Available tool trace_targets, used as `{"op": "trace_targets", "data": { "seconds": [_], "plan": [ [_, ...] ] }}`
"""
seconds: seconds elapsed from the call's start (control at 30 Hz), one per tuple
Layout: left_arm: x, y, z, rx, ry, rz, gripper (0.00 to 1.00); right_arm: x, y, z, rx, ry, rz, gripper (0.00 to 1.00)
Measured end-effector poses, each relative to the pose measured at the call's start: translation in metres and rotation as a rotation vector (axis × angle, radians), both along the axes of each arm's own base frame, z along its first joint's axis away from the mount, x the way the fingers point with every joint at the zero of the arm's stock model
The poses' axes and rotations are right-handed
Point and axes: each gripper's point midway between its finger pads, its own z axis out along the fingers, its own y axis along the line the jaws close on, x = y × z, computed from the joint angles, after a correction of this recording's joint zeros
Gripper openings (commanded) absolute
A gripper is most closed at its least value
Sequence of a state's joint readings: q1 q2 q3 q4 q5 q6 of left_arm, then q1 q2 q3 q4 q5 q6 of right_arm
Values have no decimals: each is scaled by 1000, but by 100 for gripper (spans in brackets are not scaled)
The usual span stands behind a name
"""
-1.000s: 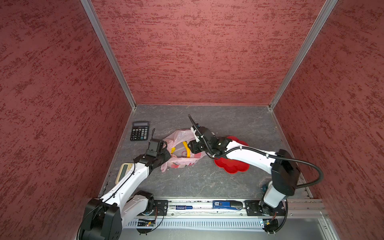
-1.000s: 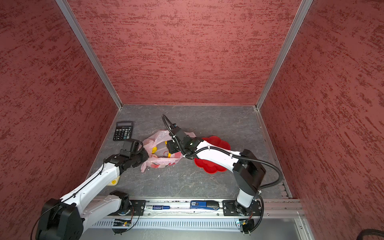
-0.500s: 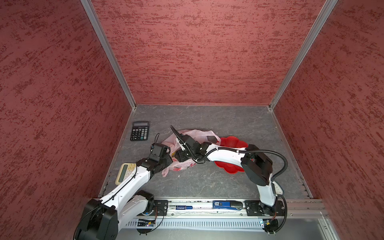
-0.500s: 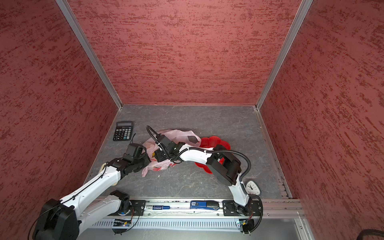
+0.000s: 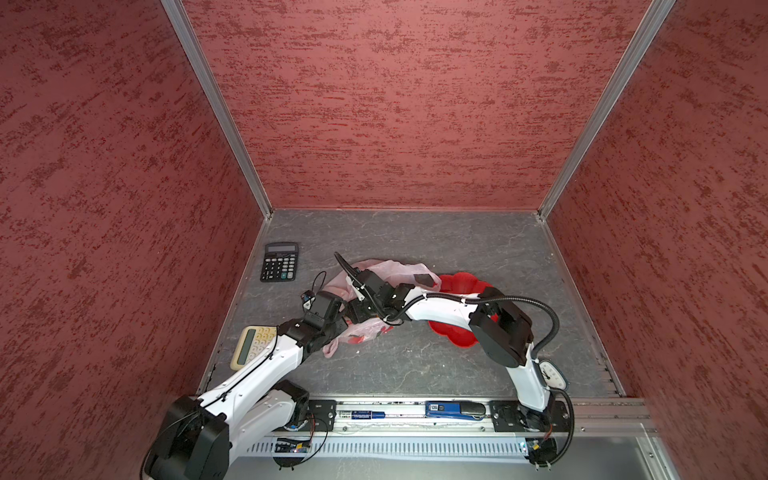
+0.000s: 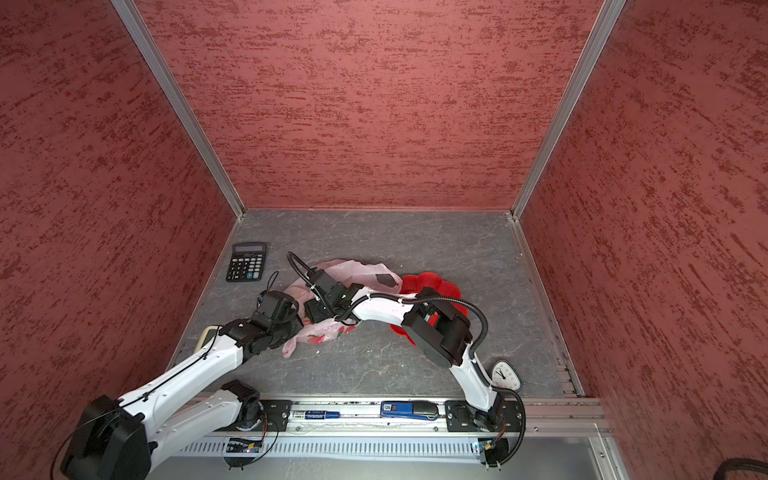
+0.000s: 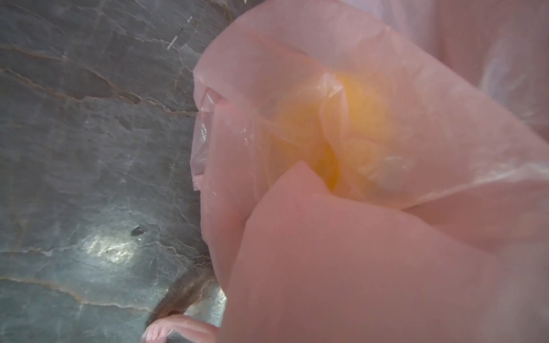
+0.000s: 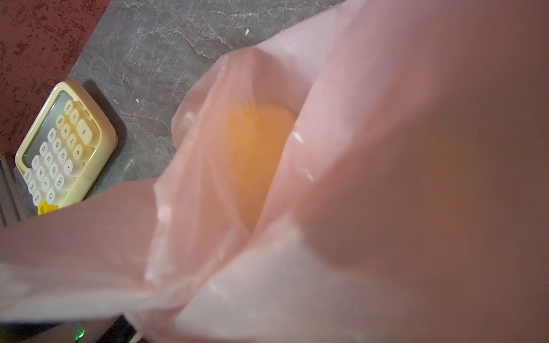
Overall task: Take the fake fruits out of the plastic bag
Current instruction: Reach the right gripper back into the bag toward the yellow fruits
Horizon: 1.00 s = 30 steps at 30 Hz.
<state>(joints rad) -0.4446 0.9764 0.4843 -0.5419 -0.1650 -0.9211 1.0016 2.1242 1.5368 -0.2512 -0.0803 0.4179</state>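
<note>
Left claw (image 5: 340, 323) shut at the left edge of the plastic bag (image 5: 392, 270); whether it pinches the film is hidden. Cream calculator (image 5: 251, 345) beside the left arm, black calculator (image 5: 280, 262) further back. Bag lies crumpled mid-table, with a yellow fruit (image 7: 356, 118) inside, blurry through the film in both wrist views. Right claw (image 5: 358, 309) down on the bag, just beside the left claw; can't tell how open. Red dish (image 5: 461, 282) against the bag's right end, partly under the right arm. Clock (image 5: 550, 374) near the right arm's base.
</note>
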Motion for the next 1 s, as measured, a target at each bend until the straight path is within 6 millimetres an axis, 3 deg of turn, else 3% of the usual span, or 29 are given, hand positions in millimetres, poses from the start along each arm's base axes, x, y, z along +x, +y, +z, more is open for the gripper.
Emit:
{"op": "trace_targets", "data": {
  "seconds": [0.37,1.0],
  "plan": [
    [-2,7,6,19,-27,29,0,13,6,-8,2,-41,-25,69],
    [2,2,18,24,-61,-13,0,35,28,-9,103,-92,-59,73]
  ]
}}
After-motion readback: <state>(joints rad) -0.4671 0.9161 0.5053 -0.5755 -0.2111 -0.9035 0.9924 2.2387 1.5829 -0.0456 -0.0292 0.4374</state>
